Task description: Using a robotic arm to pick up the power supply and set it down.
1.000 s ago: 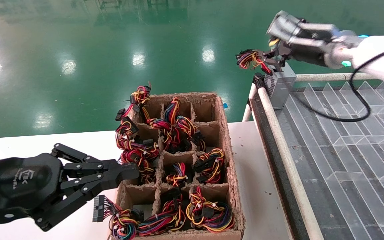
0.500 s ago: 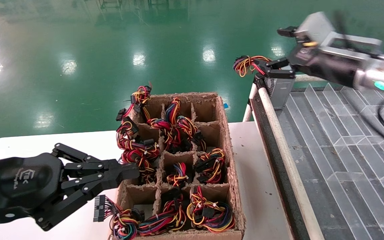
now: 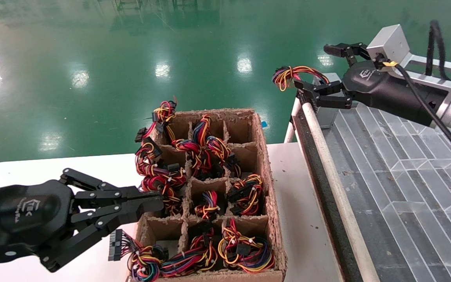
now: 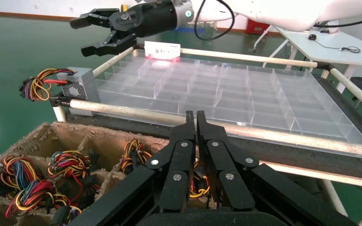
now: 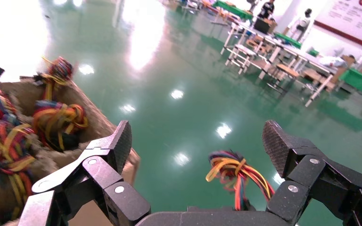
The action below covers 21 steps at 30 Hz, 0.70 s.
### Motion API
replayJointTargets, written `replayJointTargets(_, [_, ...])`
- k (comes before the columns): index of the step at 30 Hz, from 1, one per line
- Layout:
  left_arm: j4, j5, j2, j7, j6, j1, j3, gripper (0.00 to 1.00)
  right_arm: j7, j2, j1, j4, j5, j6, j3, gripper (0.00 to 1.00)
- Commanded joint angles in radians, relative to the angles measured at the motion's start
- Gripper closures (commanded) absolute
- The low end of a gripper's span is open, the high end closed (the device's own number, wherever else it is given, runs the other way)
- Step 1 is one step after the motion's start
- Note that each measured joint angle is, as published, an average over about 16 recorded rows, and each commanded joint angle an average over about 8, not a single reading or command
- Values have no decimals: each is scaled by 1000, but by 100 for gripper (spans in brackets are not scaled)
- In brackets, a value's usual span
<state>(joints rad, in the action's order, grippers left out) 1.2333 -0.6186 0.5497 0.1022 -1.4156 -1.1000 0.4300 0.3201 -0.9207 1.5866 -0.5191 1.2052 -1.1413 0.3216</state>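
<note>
Resting in the far corner compartment of the clear divider tray, the power supply sat below the right gripper, whose jaws were spread wide and held nothing, its wire bundle hanging out over the rail beyond the fingertips. Nearer, the left gripper hovered with jaws closed and empty at the edge of the cardboard box of wired units.

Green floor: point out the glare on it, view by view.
Head view: bright ceiling-light reflections dot the glossy green floor, strongest at the far left edge. Right wrist view: a washed-out glare streak runs down the floor beyond the open right gripper. Left wrist view: only a faint patch.
</note>
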Motion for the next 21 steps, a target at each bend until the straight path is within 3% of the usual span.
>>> replayJointTargets(1, [0, 0, 0, 0, 0, 0, 0, 0, -23, 14, -23, -35, -22, -16, -2, 0])
replayJointTargets(21, [0, 0, 0, 0, 0, 0, 0, 0, -250, 153, -252, -377, -234, -175, -21, 0])
